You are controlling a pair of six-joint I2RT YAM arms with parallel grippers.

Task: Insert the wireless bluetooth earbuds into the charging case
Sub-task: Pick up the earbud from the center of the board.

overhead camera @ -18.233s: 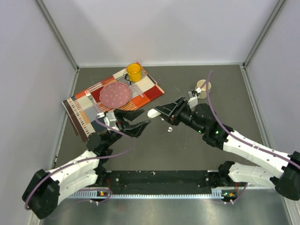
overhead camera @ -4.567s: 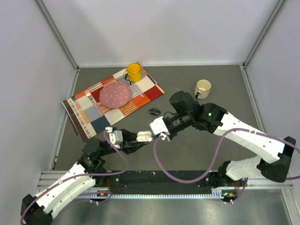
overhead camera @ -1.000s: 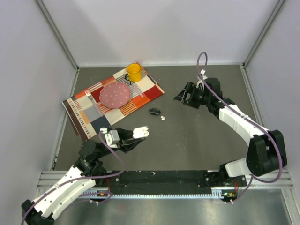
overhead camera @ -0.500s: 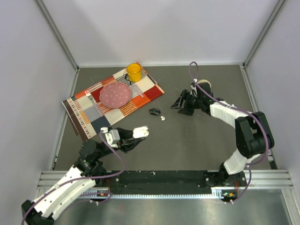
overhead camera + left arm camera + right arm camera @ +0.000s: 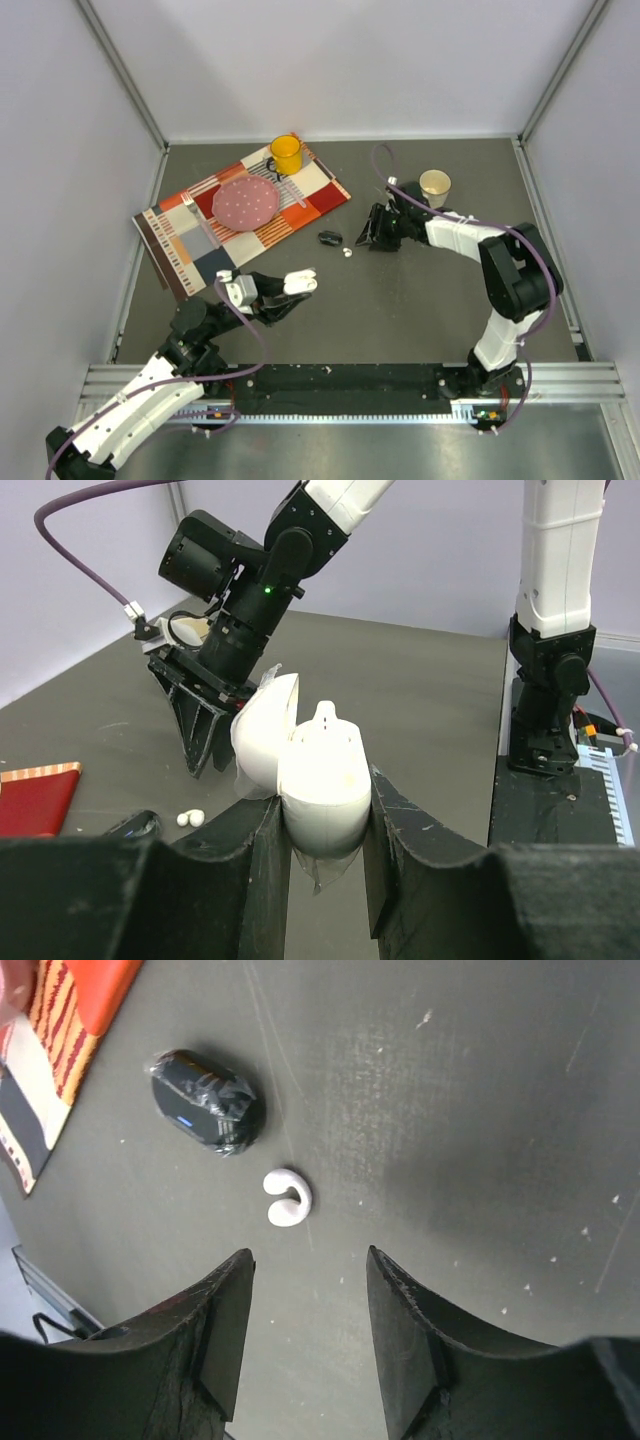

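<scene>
We poise the right tool (image 5: 308,1254) released just over the white earbud (image 5: 288,1198) on the worktop (image 5: 480,1110), near the black case (image 5: 207,1101) — an off-centre pinch could flick it away. Our left tool (image 5: 318,825) clenches the open white charging case (image 5: 322,765) — well apart.

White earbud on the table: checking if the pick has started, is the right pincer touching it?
Apart. Right wrist view shows the white earbud beyond the open right pincer, bare table between it and both fingers.
</scene>
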